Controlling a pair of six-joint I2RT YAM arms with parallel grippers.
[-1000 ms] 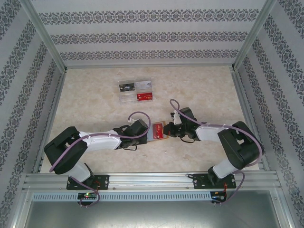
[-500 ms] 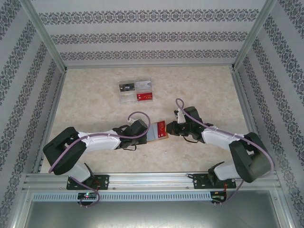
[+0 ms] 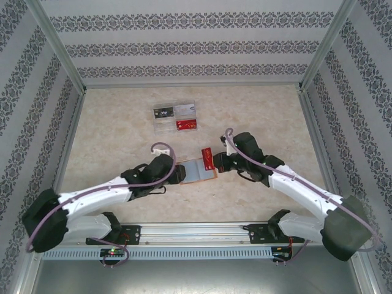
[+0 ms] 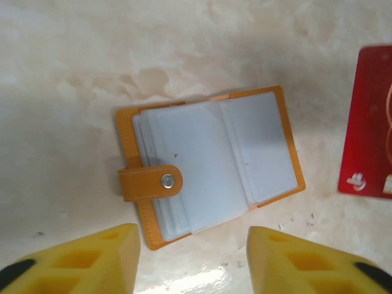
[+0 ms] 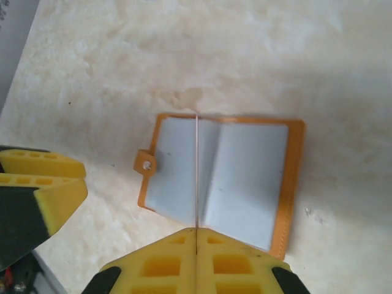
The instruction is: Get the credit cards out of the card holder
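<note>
The small, flat, orange card holder (image 3: 197, 171) is lying open like a book on the pale, stone-look desk (image 3: 122, 135). It is sitting between the two arms, near the middle of the desk. Its grey-blue pockets are facing up. A little orange strap with a silver snap (image 4: 166, 180) is folding over one side of the pockets.

The left jaws are standing wide apart and are holding nothing. Their yellow pads (image 4: 92, 260) are hanging well above the card holder. They are not touching it.

The right jaws are pressing tight together on a thin red card (image 3: 208, 157). In the right wrist view, the card is showing only its thin edge, like a line going across the middle of the open holder. In the left wrist view, the red card is sitting off to one side of the holder and is not touching the pockets.

Farther back on the desk, well apart from the holder, a few more flat cards (image 3: 175, 117) are lying side by side. One is red and one is dark.
</note>
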